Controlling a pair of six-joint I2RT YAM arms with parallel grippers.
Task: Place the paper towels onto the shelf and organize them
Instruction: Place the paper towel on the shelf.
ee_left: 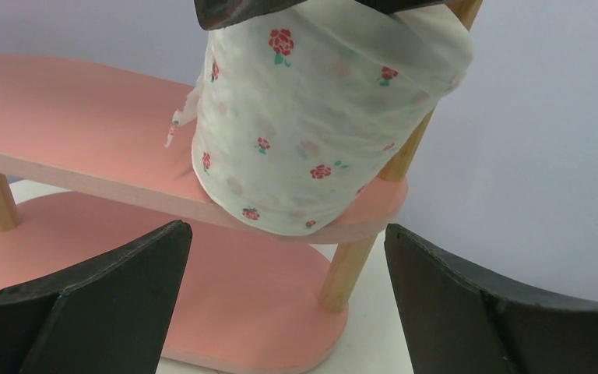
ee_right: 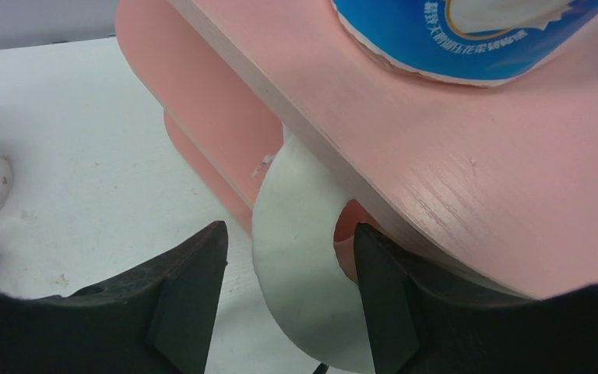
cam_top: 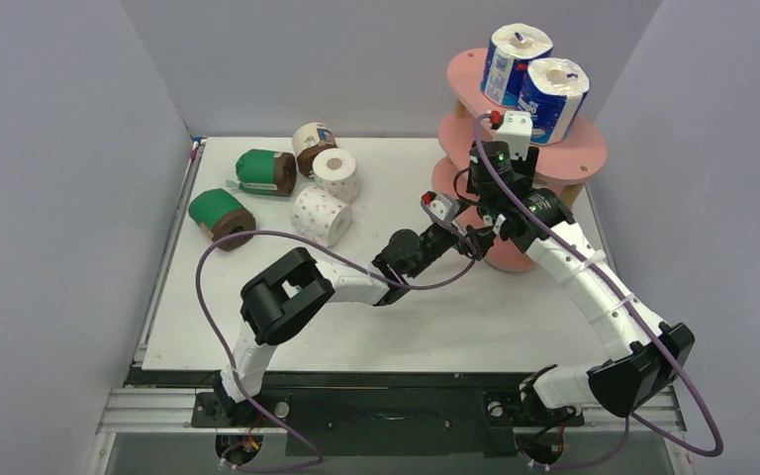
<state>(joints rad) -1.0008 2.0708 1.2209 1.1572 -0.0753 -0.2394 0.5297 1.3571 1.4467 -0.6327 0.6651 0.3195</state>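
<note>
Paper towel roll (ee_left: 311, 132) with pink flowers sits on the end of the pink shelf's (cam_top: 579, 153) middle board, overhanging its edge, pinched by the right end effector (ee_right: 286, 261). The left end effector (ee_left: 286, 234) hangs just in front, spread wide and empty. Two blue rolls (cam_top: 518, 59) stand on the top board. Five more rolls (cam_top: 322, 213) lie on the counter (cam_top: 406, 327).

Your rig, 2 arms: left arm (cam_top: 287, 297) & right arm (cam_top: 594, 285), white links w/ blk joint housings. Purple cable (cam_top: 201, 272) runs along each. You'll see white cam blocks (cam_top: 515, 127) w/ red bits at wrists, green LED (cam_top: 502, 155). Fingers (ee_left: 101, 304): matte blk, wedge-shaped.
</note>
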